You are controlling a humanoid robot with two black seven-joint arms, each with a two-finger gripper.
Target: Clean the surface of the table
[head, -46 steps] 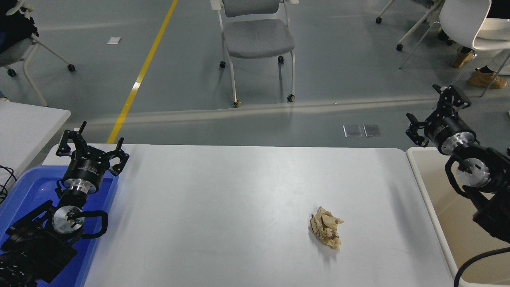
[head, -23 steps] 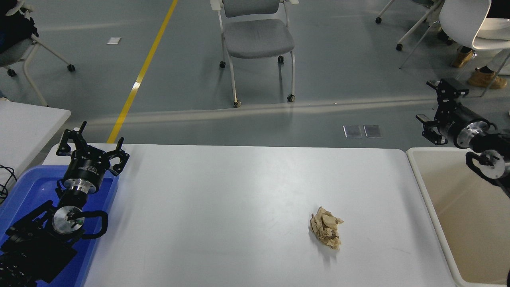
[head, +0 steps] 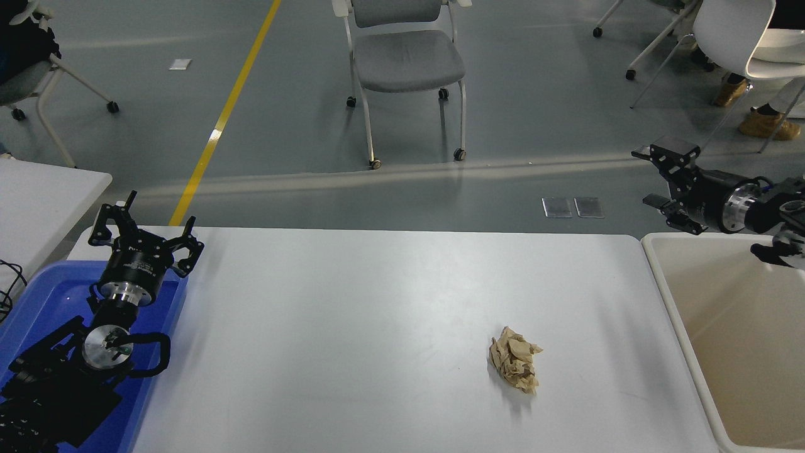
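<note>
The table surface (head: 352,327) is a wide glossy white top filling the lower middle of the head view. A crumpled tan paper wad (head: 514,367) lies on it at the right of centre. My right gripper (head: 657,179) is open and empty, held high beyond the table's far right corner and pointing left, far from the wad. My left gripper (head: 143,236) is open and empty, parked at the lower left over the blue bin.
A blue bin (head: 38,314) sits at the table's left end under my left arm. A beige bin (head: 742,340) stands off the right end. A grey chair (head: 405,60) stands beyond the far edge. A smaller white table (head: 38,195) is at the left.
My right arm has shifted a little near the far right corner, and its gripper has turned from pointing away to pointing left. The paper wad and left arm have not moved.
</note>
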